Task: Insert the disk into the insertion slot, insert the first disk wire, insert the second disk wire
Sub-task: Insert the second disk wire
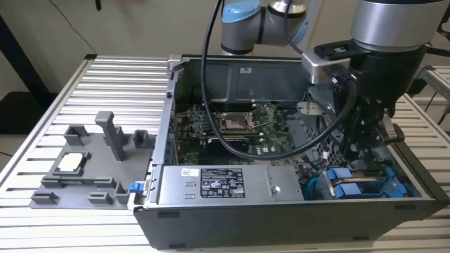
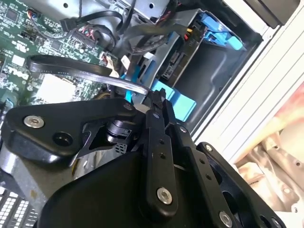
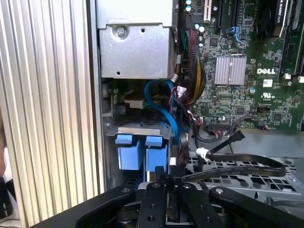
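Note:
An open computer case (image 1: pixel 168 158) lies on a ribbed table, and my arm (image 1: pixel 383 63) reaches down into its corner at the exterior view's right. Two blue carrier frames (image 1: pixel 351 187) sit side by side in the grey drive cage (image 3: pixel 137 129), the insertion slot; the disk bodies are mostly hidden. Their blue tabs (image 3: pixel 142 152) lie just beyond my fingertips. My gripper (image 3: pixel 172 180) (image 2: pixel 156 100) is shut on the end of a flat black disk wire (image 3: pixel 237 165) (image 2: pixel 76 69), held beside the carriers' connector end.
A silver power supply (image 1: pixel 221 184) borders the cage. The green motherboard (image 3: pixel 247 71) and a bundle of coloured cables (image 3: pixel 190 80) lie close by. A blue cable (image 3: pixel 164 109) loops over the cage. A grey fixture tray (image 1: pixel 84 174) stands at the exterior view's left.

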